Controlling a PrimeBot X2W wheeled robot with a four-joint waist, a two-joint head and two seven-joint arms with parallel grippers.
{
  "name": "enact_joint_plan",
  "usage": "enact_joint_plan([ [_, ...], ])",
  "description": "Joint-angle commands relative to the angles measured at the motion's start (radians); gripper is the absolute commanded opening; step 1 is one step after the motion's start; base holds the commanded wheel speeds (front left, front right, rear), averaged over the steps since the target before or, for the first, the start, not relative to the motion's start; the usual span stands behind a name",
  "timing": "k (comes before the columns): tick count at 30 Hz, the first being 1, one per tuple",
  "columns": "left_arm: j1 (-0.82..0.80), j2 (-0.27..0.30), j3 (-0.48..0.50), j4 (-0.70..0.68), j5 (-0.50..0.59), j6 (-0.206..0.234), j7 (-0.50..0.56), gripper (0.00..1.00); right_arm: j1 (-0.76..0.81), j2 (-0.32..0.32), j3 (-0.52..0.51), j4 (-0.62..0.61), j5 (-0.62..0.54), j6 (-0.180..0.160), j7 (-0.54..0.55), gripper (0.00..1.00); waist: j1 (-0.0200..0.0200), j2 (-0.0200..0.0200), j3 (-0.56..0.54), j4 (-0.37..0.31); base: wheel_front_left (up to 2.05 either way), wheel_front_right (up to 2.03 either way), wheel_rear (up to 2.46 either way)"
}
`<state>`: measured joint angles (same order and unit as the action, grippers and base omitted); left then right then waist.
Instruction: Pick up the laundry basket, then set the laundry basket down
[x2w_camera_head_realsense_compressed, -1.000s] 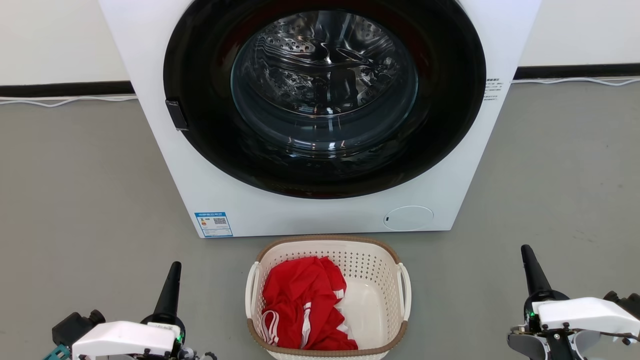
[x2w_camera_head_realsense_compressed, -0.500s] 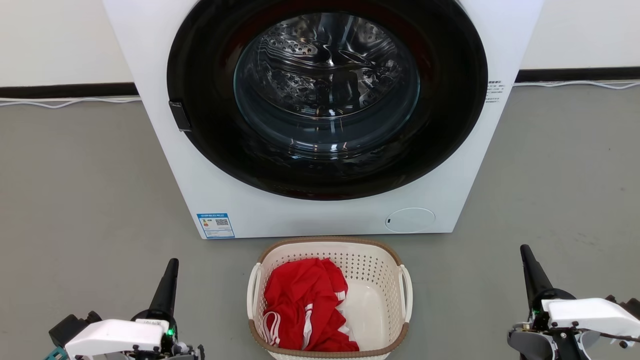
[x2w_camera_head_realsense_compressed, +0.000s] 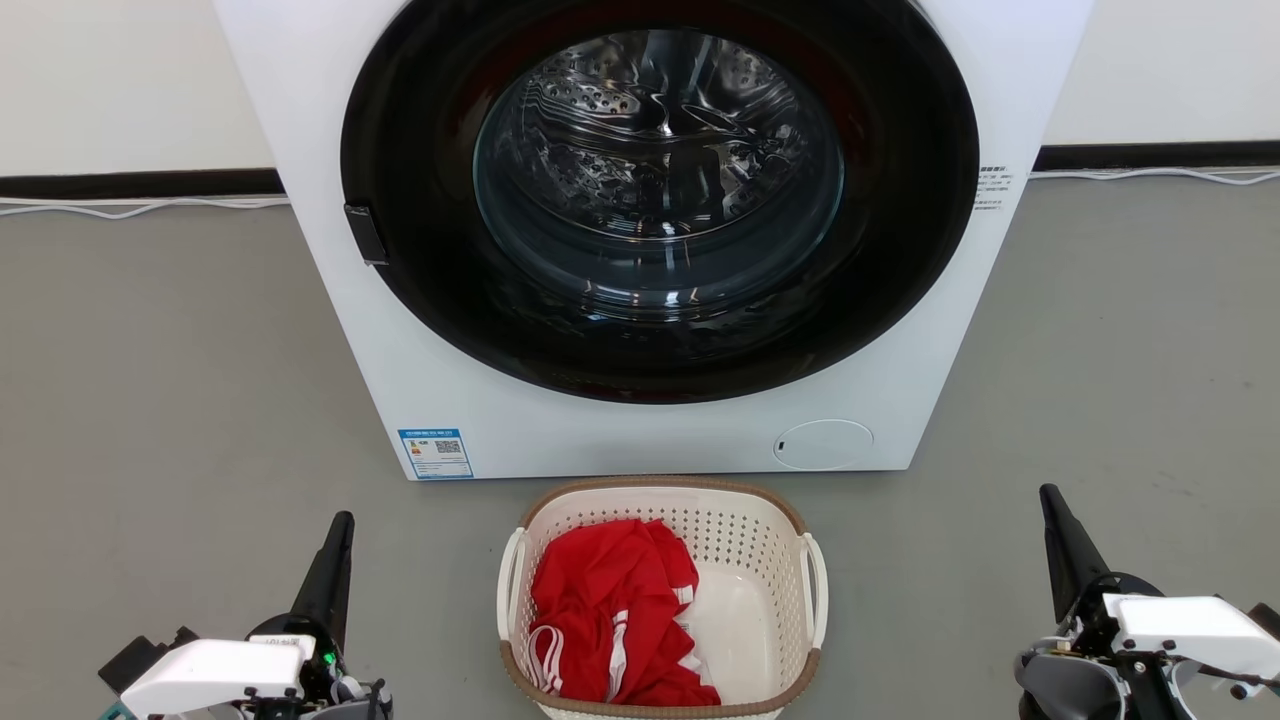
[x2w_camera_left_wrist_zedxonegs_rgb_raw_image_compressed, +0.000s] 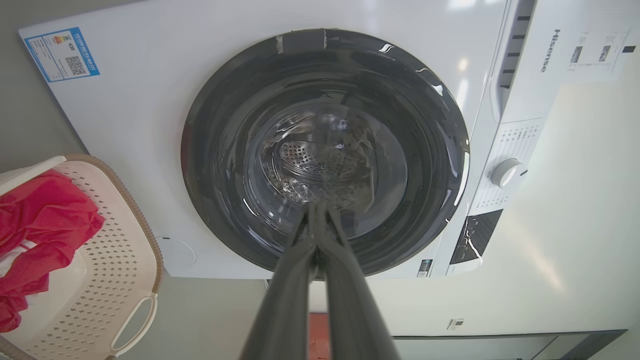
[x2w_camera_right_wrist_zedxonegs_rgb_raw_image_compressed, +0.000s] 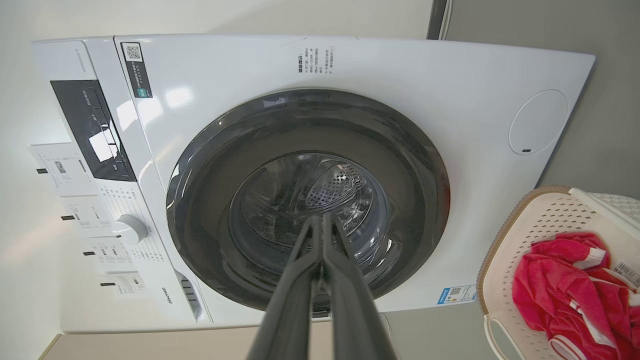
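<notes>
Here, the laundry basket (x2w_camera_head_realsense_compressed: 742, 530) holds a red garment (x2w_camera_head_realsense_compressed: 600, 610); the left gripper (x2w_camera_head_realsense_compressed: 342, 526) and right gripper (x2w_camera_head_realsense_compressed: 1049, 497) have jaws together.

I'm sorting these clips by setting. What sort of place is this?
Probably a laundry corner, perhaps a test room: a front-loading washing machine stands on a bare grey floor against a white wall, with a laundry basket holding red clothes before it.

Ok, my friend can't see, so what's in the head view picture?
A small basket holding a red cloth sits on the grey floor before a white washer. The left gripper and right gripper flank it, shut, touching nothing.
</notes>
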<state>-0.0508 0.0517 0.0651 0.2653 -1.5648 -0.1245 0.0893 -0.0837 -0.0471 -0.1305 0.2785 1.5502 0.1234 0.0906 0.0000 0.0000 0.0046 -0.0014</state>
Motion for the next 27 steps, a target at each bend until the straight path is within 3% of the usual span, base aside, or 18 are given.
enact_joint_plan([
  [1, -0.055, 0.007, 0.035, -0.021, -0.029, -0.006, 0.009, 0.0, -0.024, -0.003, 0.017, -0.032, 0.033, 0.007, 0.016, 0.0, 0.0, 0.0, -0.001, 0.001, 0.0, 0.0, 0.0],
  [27, -0.057, 0.004, 0.042, -0.02, -0.05, -0.006, 0.018, 0.0, -0.024, -0.003, 0.016, -0.034, 0.058, 0.007, 0.023, 0.0, 0.0, 0.0, -0.001, 0.001, 0.0, 0.0, 0.0],
])
